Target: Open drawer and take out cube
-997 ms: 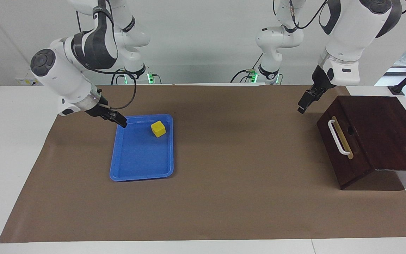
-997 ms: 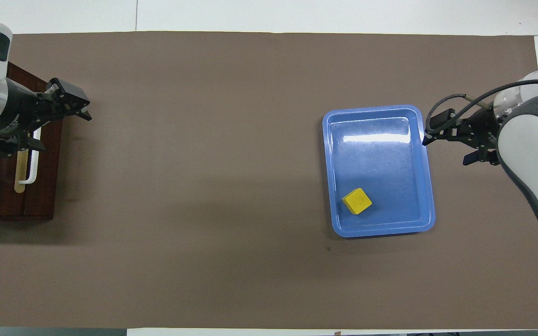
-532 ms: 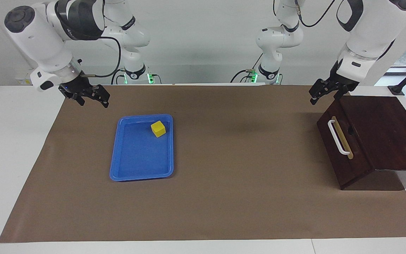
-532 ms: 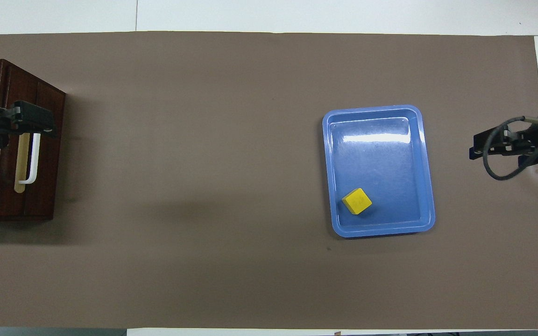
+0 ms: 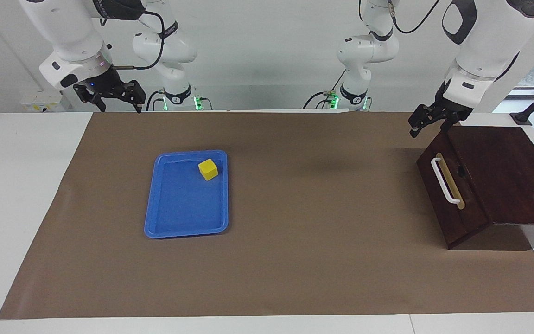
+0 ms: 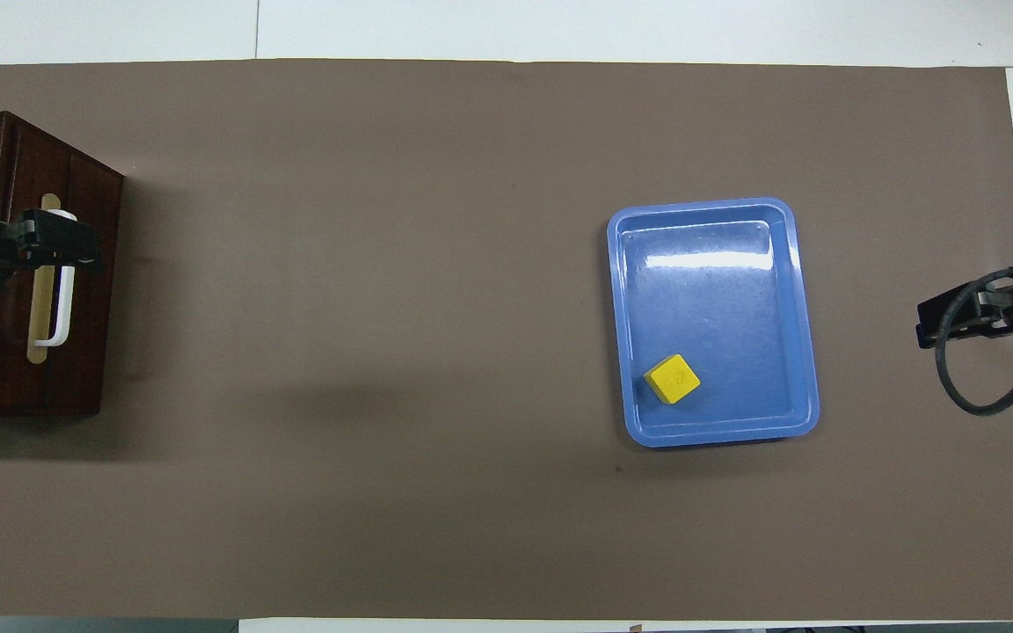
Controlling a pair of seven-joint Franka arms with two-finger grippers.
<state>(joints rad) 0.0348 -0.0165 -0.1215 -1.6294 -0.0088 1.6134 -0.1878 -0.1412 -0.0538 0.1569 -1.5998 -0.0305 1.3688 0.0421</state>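
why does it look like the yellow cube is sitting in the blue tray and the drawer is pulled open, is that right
Not quite. The yellow cube is in the blue tray, but the drawer is shut, its front flush with the dark wooden box. The facing view shows this.

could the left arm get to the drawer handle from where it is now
Probably yes: the left end effector hangs high above the drawer front, and the white handle on the shut drawer faces bare mat, nothing blocking.
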